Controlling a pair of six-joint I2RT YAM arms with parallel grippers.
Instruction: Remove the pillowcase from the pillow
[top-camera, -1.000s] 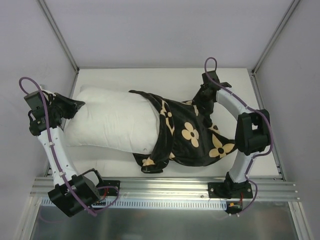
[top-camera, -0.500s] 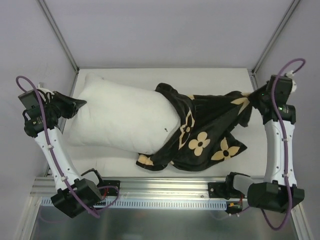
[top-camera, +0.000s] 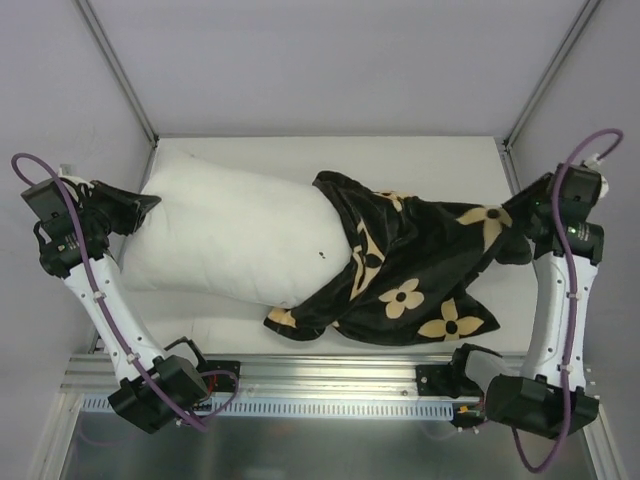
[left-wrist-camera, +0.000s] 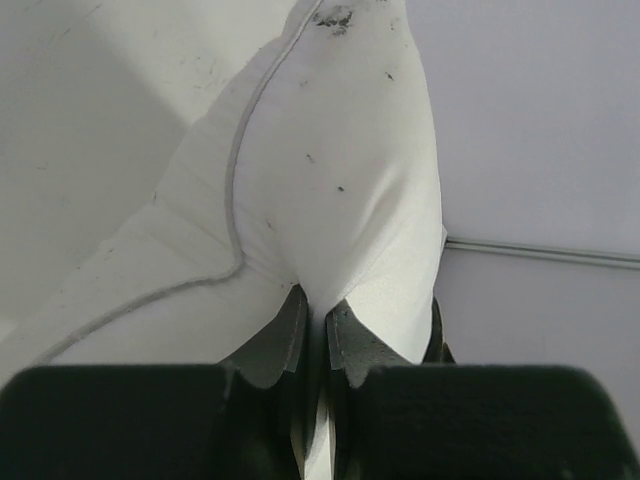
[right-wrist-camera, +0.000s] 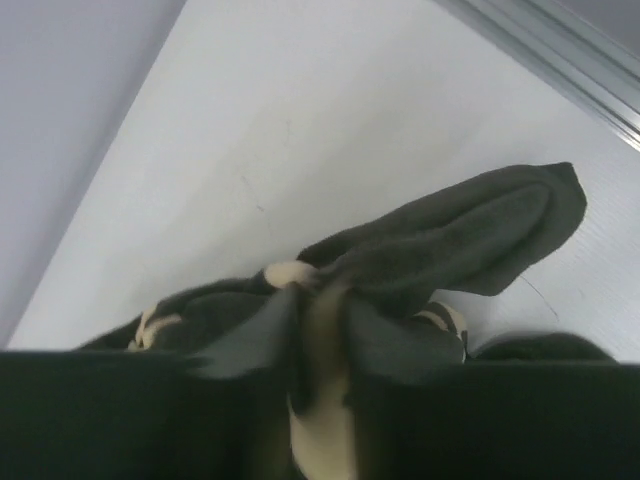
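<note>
White table (top-camera: 250, 152) — pillowcase (top-camera: 420, 265) between right end effector's opening fingers.

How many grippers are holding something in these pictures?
1. The left gripper pinches a corner of the white pillow on the left side; the right gripper is letting go of a fold of the black pillowcase on the right side.

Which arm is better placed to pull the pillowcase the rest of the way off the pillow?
Right. The right gripper is at the free end of the pillowcase, so it can likely grip it again and drag it away. The left gripper pinches a corner of the pillow, anchoring it.
</note>
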